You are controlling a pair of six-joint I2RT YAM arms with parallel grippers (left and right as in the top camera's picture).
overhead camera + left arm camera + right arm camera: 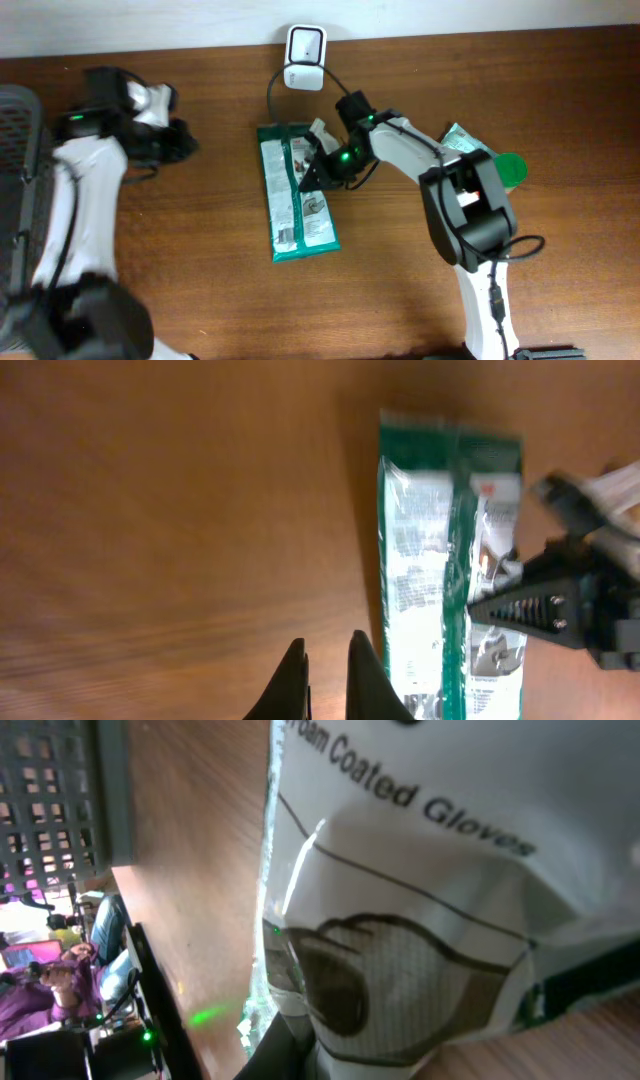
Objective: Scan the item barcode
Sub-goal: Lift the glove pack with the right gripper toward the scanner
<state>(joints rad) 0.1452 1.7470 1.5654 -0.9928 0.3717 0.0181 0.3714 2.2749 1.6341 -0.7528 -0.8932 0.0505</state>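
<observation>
At the far left sits a basket (15, 130), out of the way. The left gripper (178, 140) hangs at about 9 o'clock from the pack (297, 190), well apart from it. Its fingers (292, 680) are almost together and hold nothing.

The pack of gloves looks tilted up off the middle of the table (200, 280). The scanner (305, 55) stands at 12 o'clock from the pack, near its top end. The right gripper (315, 172) is squeezed tight on the pack's right edge.

So I think the step now is the grab: the pack is caught and already being lifted. Next, the pack should go further up and toward 12 o'clock, with its barcode turned to the scanner. I cannot tell where the barcode is. The cord (272, 90) loops near the pack's top and might snag.

At 3 o'clock lie another pack (462, 138) and a green thing (510, 168), well apart.
</observation>
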